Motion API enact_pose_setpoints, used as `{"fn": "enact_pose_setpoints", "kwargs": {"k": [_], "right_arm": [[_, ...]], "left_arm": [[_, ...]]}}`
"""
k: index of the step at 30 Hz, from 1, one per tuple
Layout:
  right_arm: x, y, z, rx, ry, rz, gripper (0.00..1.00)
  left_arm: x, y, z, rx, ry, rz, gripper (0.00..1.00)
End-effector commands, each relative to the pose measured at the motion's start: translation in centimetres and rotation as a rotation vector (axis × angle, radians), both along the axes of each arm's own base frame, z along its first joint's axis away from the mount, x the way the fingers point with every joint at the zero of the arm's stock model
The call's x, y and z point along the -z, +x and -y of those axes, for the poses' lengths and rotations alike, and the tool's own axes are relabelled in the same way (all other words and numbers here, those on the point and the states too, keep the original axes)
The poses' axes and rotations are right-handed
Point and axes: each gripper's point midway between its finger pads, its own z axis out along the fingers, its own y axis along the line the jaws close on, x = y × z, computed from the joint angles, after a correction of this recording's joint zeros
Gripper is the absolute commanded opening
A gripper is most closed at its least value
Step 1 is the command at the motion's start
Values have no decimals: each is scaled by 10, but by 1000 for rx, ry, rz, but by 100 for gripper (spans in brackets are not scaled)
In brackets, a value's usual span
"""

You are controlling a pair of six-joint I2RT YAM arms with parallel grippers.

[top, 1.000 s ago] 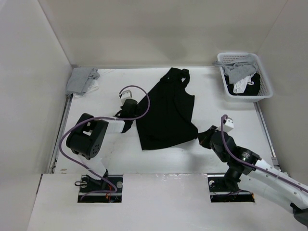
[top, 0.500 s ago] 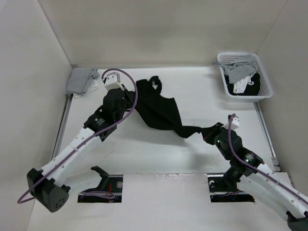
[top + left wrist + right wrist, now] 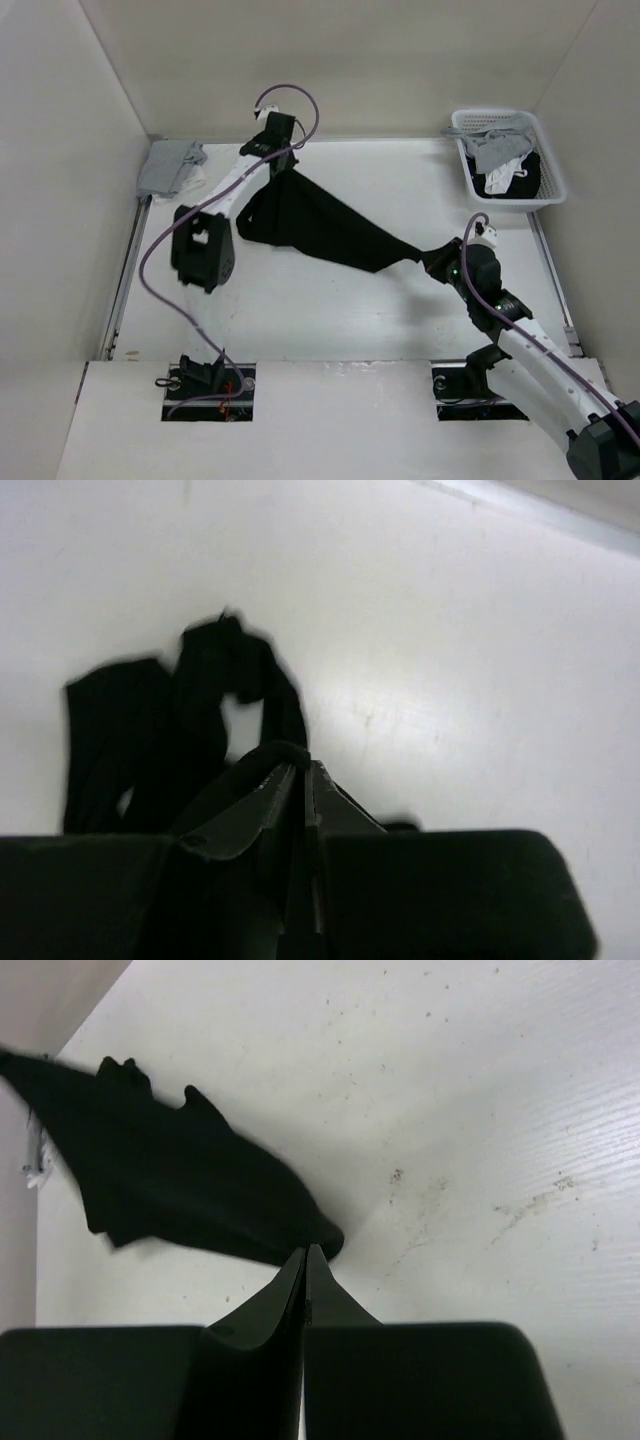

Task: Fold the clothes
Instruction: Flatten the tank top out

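Spanning left jaws to right jaws overhead, black shirt point(image 3: 320, 225); wrist views show both pinching it.

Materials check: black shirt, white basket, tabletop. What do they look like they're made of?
Black shirt: probably thin matte knit fabric; it bunches and drapes in soft folds.
White basket: likely moulded plastic, smooth, with perforated walls.
Tabletop: white painted or laminated board, matte; faint grain lines and specks show in the right wrist view.

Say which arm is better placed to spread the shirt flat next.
Left, probably: the left gripper holds the wide end of the black shirt, lifted; the right gripper only pinches a narrow tip.
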Motion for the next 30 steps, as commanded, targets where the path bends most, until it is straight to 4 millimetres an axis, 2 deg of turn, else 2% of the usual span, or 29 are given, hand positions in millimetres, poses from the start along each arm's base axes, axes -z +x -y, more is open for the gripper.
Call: {"fn": "enact_pose_setpoints", "kwargs": {"k": [1, 3, 4, 6, 9, 12, 15, 17, 19, 22, 27, 30], "right_arm": [[-60, 18, -9, -41, 63, 159, 0], [-61, 21, -4, -26, 48, 156, 0], [-59, 22, -3, -21, 45, 148, 0], [-54, 23, -2, -19, 38, 134, 0], [-45, 25, -3, -18, 30, 118, 0], [-39, 26, -6, -33, 26, 113, 0], [-34, 26, -7, -38, 9, 108, 0], [-30, 26, -9, -49, 7, 107, 0], [-29, 25, -12, -58, 11, 110, 0], [-30, 24, -17, -70, 10, 113, 0], [-25, 23, -22, -85, 1, 100, 0], [-23, 23, -25, -94, -4, 98, 0]], "left_arm": [[-21, 51, 25, 70, -54, 24, 6], [-19, 72, 37, 91, -46, 15, 15], [-17, 72, 41, 99, -44, 8, 21], [-15, 56, 49, 119, -14, -1, 31], [-9, 4, 43, 93, 11, 60, 39], [-2, -56, 32, 61, -67, 158, 39], [25, -103, 21, 53, -183, 162, 35], [45, -121, 22, 73, -259, 129, 33], [58, -124, 21, 78, -328, 112, 32], [61, -113, 19, 85, -378, 126, 32], [59, -88, 25, 122, -339, 142, 34], [61, -80, 33, 150, -315, 141, 34]]}}
